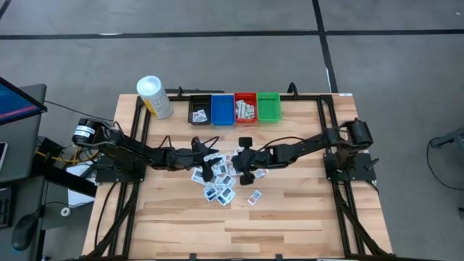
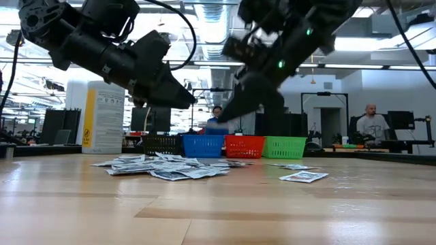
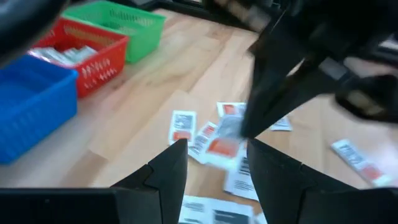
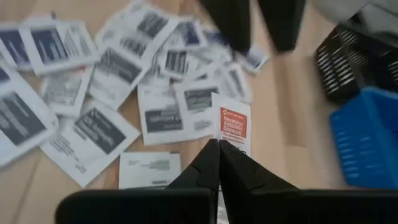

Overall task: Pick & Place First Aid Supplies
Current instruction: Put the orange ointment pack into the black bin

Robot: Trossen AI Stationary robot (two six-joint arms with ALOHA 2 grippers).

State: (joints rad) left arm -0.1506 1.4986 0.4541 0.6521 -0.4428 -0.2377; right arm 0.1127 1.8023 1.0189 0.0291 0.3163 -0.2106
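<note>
White, red-marked packet [image 4: 231,129] pinched in the closed right pincer [image 4: 218,147], above the pile.

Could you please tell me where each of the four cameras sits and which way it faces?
High view: overhead, facing straight down; both arms meet over the packets.
Low view: at table height, facing level across to the bins; both arms come in from above.
Left wrist view: on the left arm, past its open left tool toward the right arm.
Right wrist view: on the right arm, over its right tool, shut on a red-marked packet.
Shared: every view shows the packets.
</note>
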